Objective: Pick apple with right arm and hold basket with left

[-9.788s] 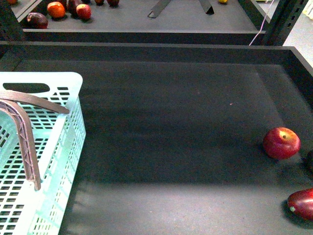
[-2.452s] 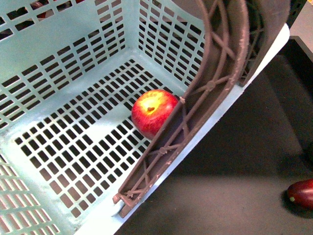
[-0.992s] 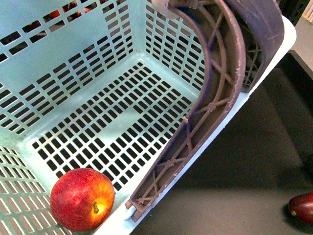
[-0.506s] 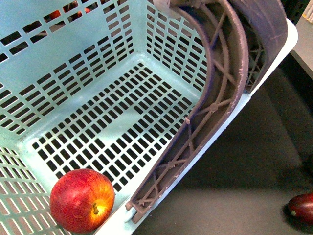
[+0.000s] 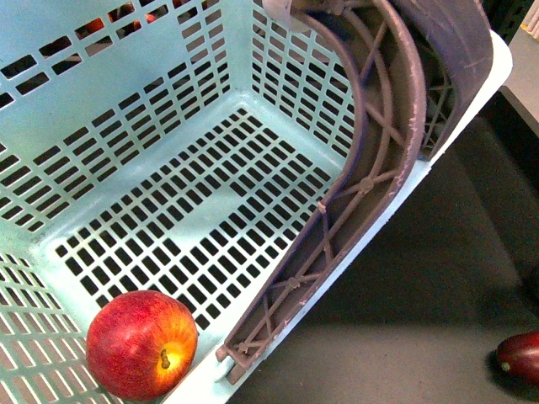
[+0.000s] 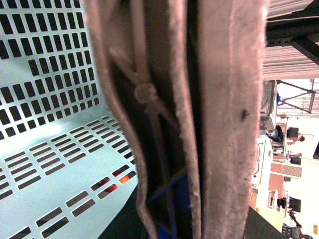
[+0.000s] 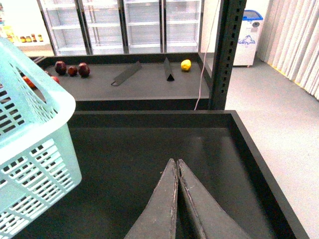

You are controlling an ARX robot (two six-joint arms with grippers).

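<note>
— Where's the apple (image 5: 141,345)?

— Inside the basket (image 5: 126,126), in the floor corner closest to us. It rests on the slotted floor, tucked against the wall. The stem dimple and its yellow-orange blush are turned our way.

— Is the basket sitting level?

— No, it's tilted. From where I stand it covers the left and middle of the tabletop (image 5: 438,286). The brownish-grey latticed handle (image 5: 364,181) arches along its right-hand rim.

— Has the left gripper got hold of it?

— I can't tell. That wrist camera is right up against the handle, so it mostly shows lattice, a strip of turquoise wall and floor, something red through the slots, and the room beyond. The dark jaw tips are in sight at the bottom edge, on either side of the handle.

— And the other arm?

— The right gripper (image 7: 177,162) has its two dark fingers pressed flat together at the tips, with nothing between them. It hangs above the bare dark tabletop, well apart from the basket, which is over on the left side.

— Anything else on the table?

— A darker maroon fruit (image 5: 520,357) lies near the right edge, close to the front right corner and well away from the basket.

— And past the far edge?

— A second table (image 7: 149,82) with a few dark red fruits (image 7: 72,69) and one yellow fruit (image 7: 186,64). Glass-door fridges (image 7: 144,25) stand behind it, and a black post (image 7: 227,50) rises by the far right corner.
</note>
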